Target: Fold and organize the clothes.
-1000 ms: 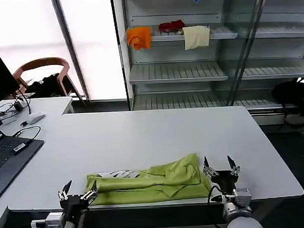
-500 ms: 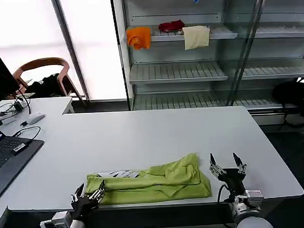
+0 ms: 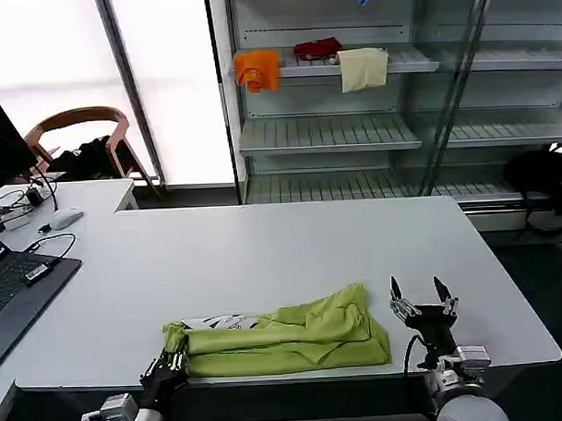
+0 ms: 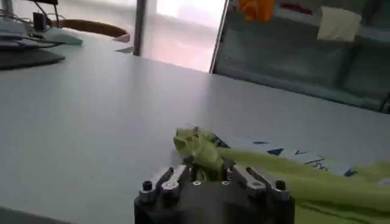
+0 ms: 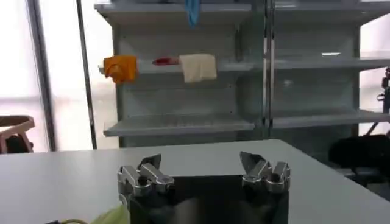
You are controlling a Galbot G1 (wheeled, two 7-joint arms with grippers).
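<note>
The clothes are one lime yellow-green T-shirt [image 3: 295, 339], bunched into a long strip along the near edge of the white table [image 3: 282, 238]. A little white print shows at its upper left. My left gripper [image 3: 166, 366] is at the strip's left end, shut on a bunch of the fabric. In the left wrist view the T-shirt [image 4: 196, 143] rises out of the left gripper [image 4: 204, 168], pinched there. My right gripper [image 3: 421, 307] stands open just right of the shirt's right end, apart from it. In the right wrist view the right gripper [image 5: 201, 165] holds nothing.
A laptop [image 3: 11, 289], cables and a mouse [image 3: 66, 217] lie at the table's left, with a wooden chair [image 3: 79, 120] behind. Metal shelves at the back carry an orange cloth [image 3: 258, 69], a red cloth [image 3: 317, 48] and a cream cloth [image 3: 363, 67].
My left gripper, open and left of the shirt before, has moved right and shut on the shirt's left end. The right gripper drifted slightly right, away from the shirt, still open.
</note>
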